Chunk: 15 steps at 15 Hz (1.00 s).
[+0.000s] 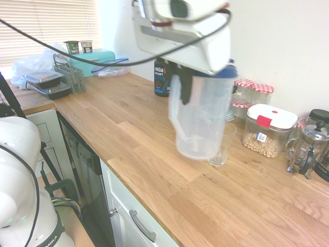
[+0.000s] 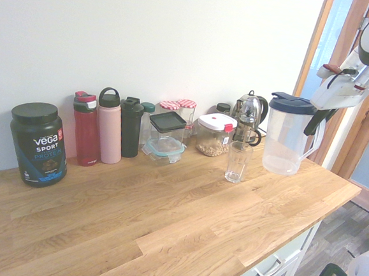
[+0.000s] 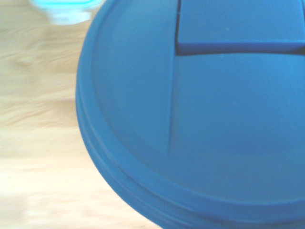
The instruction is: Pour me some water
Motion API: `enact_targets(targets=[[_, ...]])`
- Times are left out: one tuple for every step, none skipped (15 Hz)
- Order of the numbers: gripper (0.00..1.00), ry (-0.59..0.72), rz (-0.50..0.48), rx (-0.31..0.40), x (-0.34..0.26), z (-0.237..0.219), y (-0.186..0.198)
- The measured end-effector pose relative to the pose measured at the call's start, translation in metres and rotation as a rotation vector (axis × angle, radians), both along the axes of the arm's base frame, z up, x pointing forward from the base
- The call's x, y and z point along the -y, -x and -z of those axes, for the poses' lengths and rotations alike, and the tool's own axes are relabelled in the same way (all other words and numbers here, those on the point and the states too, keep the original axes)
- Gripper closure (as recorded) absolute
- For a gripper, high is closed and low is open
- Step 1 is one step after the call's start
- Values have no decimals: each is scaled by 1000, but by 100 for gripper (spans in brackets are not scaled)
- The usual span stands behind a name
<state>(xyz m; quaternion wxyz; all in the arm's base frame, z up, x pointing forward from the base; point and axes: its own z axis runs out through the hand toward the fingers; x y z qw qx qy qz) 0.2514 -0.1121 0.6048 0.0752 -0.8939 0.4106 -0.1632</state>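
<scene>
Gripper [image 2: 318, 120] is clamped tight on the handle of the jug [image 2: 289, 135], fingers fully closed round it. Jug is held clear of the counter [image 2: 165, 219], roughly upright w/ a slight tilt, blue lid [image 3: 200, 119] on. Glass [image 2: 237, 161] stands on the counter just beside the jug; in the 1st ext. view it is partly hidden behind the jug's base.

2nd ext. view only: row of bottles along the wall, i.e. red bottle [image 2: 86, 129], pink bottle [image 2: 109, 126], black bottle [image 2: 131, 127]. 1st ext. view only: dish rack [image 1: 70, 76] and stacked trays at the counter's far end, cabinet fronts below. Protein tub [image 2: 38, 143], nut box [image 2: 213, 134] and coffee press [image 2: 249, 116] are seen in both ext. views. Wrist view is filled by the lid, w/ blurred wood beside it.
</scene>
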Motion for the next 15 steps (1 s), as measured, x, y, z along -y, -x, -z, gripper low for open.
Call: enact_targets(targets=[[100, -14, -14, 14, -25, 3, -2], [100, -31, -32, 22, -53, 9, -7], [100, -48, -47, 27, -84, 20, -15], [100, -58, -60, 35, -120, 34, -24], [100, -60, -69, 43, -156, 47, -31], [100, -55, -73, 57, -192, 57, -35], [100, -49, -69, 79, -225, 66, -38], [100, -38, -55, 98, -252, 75, -42], [100, -35, -33, 108, -272, 84, -48], [100, -29, -3, 110, -287, 92, -55], [100, -20, 33, 103, -300, 101, -65], [100, -15, 64, 90, -310, 109, -76], [100, -17, 92, 75, -319, 116, -86], [100, -26, 116, 64, -329, 122, -94], [100, -35, 136, 57, -335, 126, -102]])
